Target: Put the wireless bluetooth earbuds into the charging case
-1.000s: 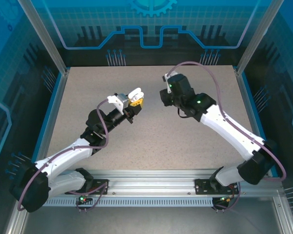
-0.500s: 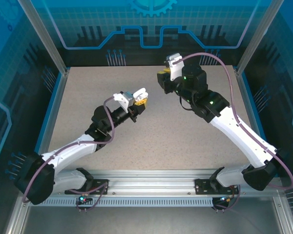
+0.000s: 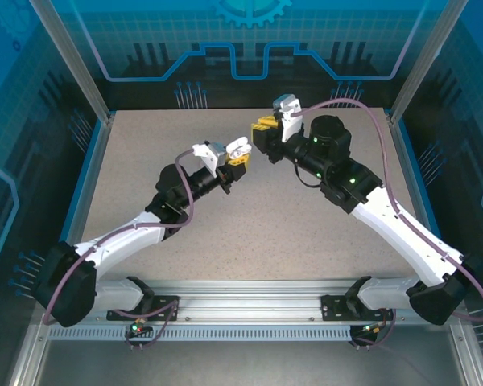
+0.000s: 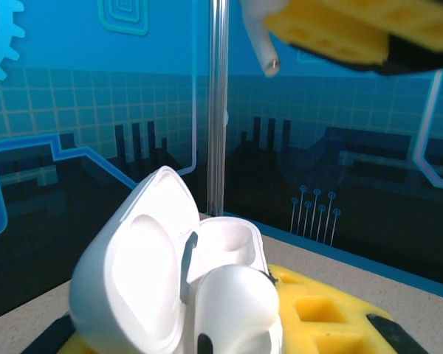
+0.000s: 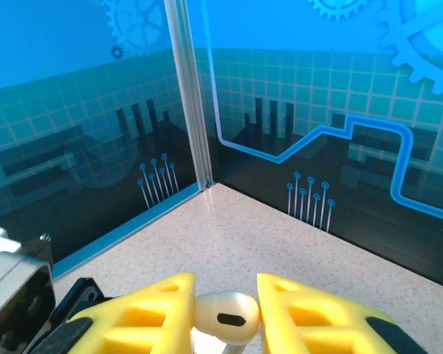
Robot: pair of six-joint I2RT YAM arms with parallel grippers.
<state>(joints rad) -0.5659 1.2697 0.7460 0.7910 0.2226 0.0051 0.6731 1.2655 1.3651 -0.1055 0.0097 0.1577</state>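
We are seeing the left gripper (image 3: 235, 154) clamping narrowly on the open charging case (image 4: 170, 280) over the middle of the table (image 3: 145, 145). What looks like a seated earbud (image 4: 236, 306) is filling the near socket, and the case base is running off the frame edge. The right gripper (image 5: 225, 295), just right of the case, is pinching a held earbud (image 5: 225, 316). In the right wrist view, its stem is hiding between the yellow pads (image 5: 310, 317).
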